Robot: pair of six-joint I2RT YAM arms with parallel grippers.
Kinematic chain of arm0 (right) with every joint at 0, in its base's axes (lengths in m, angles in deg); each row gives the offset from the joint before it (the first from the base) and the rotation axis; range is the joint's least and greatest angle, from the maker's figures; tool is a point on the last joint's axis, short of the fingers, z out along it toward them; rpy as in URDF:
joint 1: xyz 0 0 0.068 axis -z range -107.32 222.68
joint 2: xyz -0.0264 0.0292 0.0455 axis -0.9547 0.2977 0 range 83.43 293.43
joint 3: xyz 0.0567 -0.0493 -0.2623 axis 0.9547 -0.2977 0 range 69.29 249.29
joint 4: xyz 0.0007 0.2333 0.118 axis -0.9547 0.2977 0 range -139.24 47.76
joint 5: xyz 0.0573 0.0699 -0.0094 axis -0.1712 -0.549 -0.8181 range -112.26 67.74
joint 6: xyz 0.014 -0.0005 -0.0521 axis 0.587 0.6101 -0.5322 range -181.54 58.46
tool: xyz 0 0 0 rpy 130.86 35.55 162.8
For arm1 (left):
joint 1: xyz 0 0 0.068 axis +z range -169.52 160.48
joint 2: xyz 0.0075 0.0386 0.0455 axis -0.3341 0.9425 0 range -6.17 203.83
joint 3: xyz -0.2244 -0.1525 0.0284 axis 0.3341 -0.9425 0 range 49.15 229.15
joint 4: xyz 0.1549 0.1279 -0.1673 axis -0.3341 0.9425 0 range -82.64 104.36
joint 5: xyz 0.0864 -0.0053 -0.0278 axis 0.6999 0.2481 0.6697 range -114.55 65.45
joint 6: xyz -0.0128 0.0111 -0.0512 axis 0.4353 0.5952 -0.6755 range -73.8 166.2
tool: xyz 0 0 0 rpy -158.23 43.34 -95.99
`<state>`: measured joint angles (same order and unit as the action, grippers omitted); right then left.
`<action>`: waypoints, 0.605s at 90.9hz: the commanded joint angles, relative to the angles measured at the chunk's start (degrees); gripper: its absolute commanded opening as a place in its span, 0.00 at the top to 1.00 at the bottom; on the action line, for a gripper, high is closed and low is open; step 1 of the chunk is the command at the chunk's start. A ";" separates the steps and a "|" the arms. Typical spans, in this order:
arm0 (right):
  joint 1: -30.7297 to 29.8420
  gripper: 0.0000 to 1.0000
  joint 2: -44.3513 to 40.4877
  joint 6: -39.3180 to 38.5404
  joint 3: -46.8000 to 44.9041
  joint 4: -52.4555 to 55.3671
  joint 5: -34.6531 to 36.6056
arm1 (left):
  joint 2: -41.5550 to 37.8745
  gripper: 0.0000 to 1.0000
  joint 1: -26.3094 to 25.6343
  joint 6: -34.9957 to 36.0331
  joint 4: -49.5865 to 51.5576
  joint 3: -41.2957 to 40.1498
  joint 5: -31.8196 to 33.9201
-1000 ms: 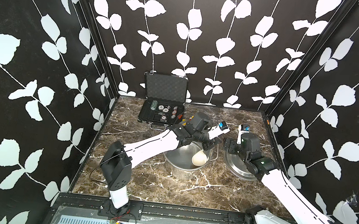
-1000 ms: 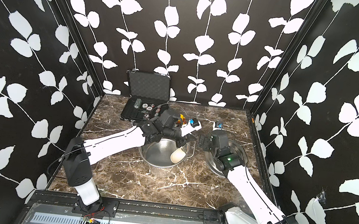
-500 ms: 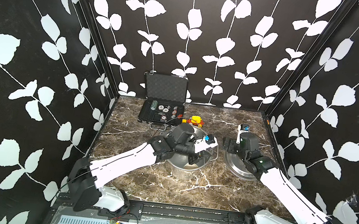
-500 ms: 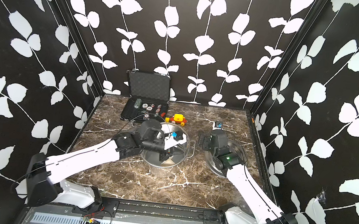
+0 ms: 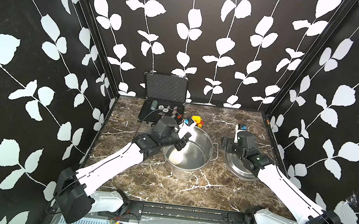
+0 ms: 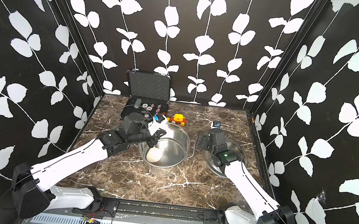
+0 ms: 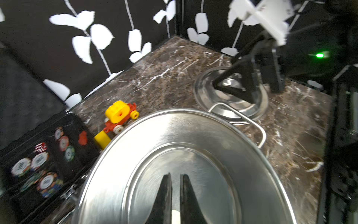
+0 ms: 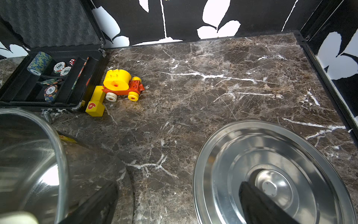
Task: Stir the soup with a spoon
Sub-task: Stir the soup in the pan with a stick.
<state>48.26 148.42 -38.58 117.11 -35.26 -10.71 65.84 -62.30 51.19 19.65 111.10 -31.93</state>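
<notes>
A tall steel pot [image 5: 183, 174] [image 6: 161, 170] stands mid-table; its inside is bare steel and no soup shows. The white spoon's round bowl [image 5: 175, 158] [image 6: 154, 155] rests low inside, by the front-left wall. My left gripper [image 5: 180, 145] [image 6: 151, 141] reaches over the pot's left rim, shut on the spoon's handle. In the left wrist view the left gripper [image 7: 175, 176] pinches the white handle [image 7: 175, 216] above the pot floor. My right gripper [image 5: 227, 144] [image 8: 179, 185] hangs open and empty over the lid's left edge.
The flat steel lid [image 5: 243, 169] [image 8: 222, 164] lies right of the pot. A yellow-and-red toy vehicle [image 5: 197, 120] [image 8: 118, 85] and an open black case of poker chips [image 5: 162, 113] [image 8: 48, 77] sit behind the pot. Patterned walls enclose three sides.
My left arm has swung from the pot's far right side round to its left rim, carrying the spoon's bowl leftward inside the pot. The right arm has not moved.
</notes>
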 commanded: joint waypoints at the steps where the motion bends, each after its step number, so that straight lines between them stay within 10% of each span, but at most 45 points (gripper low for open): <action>1: 0.10 0.01 0.16 -0.05 2.28 -1.35 0.18 | 1.61 1.00 1.57 -2.60 -3.52 2.31 7.58; 55: 0.16 0.01 -2.98 -3.01 1.10 0.04 4.83 | 23.23 1.00 5.17 0.49 -1.82 24.40 -1.57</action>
<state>48.26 146.80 -40.17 117.98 -34.82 -9.00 86.52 -57.04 49.64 17.05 129.94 -28.56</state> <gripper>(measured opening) 0.989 0.096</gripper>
